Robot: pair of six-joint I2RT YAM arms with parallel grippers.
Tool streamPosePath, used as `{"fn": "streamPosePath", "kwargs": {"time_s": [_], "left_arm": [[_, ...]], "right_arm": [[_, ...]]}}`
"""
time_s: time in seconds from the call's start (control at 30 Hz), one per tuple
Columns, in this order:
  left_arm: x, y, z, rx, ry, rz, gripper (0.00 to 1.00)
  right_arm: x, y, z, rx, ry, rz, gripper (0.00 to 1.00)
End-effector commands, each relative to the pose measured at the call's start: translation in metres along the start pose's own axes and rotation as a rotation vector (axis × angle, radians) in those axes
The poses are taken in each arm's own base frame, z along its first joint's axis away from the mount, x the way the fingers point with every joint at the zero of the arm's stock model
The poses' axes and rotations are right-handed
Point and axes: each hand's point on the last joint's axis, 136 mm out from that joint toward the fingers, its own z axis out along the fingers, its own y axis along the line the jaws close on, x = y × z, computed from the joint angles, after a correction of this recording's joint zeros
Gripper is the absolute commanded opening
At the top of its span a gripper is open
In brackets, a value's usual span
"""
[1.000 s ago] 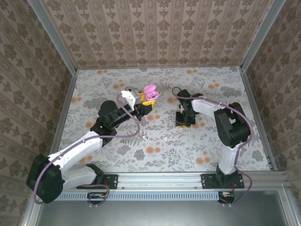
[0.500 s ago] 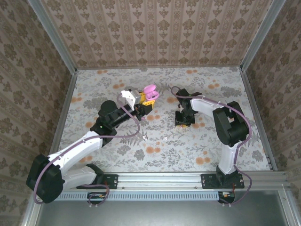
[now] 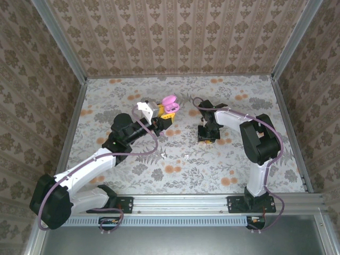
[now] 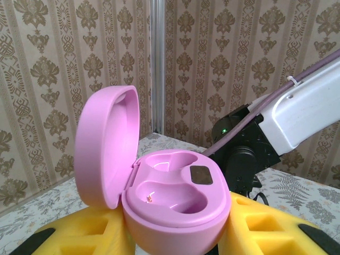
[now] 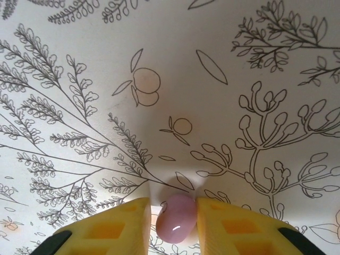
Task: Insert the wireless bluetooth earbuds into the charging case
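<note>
An open pink charging case [image 4: 175, 199] is clamped between the yellow fingers [image 4: 265, 228] of my left gripper [image 3: 168, 110], held above the table with its lid tipped up to the left. Both of its wells are empty. My right gripper [image 5: 172, 215] points down at the table, its yellow pads open around a magenta-pink earbud [image 5: 177, 226] resting on the printed cloth. In the top view this gripper [image 3: 206, 137] is to the right of the case. Two tiny white bits [image 3: 161, 154] [image 3: 187, 156] lie on the cloth in front of both grippers.
The flower-print tablecloth [image 3: 239, 159] covers the floor inside patterned walls with metal corner posts [image 3: 58, 45]. The right arm's black wrist [image 4: 244, 159] shows just behind the case. Open cloth spreads toward the near rail [image 3: 180, 201].
The right gripper has shifted slightly left and settled low on the table around the pink earbud. The left arm and the case have held still.
</note>
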Motion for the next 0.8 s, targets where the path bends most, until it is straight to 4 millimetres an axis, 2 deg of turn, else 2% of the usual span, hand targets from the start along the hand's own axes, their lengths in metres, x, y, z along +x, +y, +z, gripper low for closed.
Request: {"fn": "streamPosePath", "kwargs": {"time_s": [0.0,0.13,0.3,0.6,0.77], "left_arm": [[-0.012,0.001,0.001,-0.001,-0.028,0.007,0.39],[-0.013,0.001,0.001,-0.002,-0.028,0.010,0.39],[-0.012,0.001,0.001,-0.003,-0.028,0.008,0.39],[-0.013,0.001,0.000,-0.004,-0.026,0.012,0.39],[-0.012,0.002,-0.002,-0.010,-0.026,0.012,0.39]], "right_arm": [[-0.008,-0.003,-0.008,0.035,-0.030,-0.016,0.32],[-0.009,-0.007,-0.023,0.058,-0.053,-0.025,0.39],[-0.006,-0.006,-0.030,0.057,-0.076,-0.024,0.41],[-0.011,-0.003,-0.011,0.057,-0.036,-0.028,0.36],[-0.009,0.000,-0.007,0.057,-0.022,-0.039,0.32]]}}
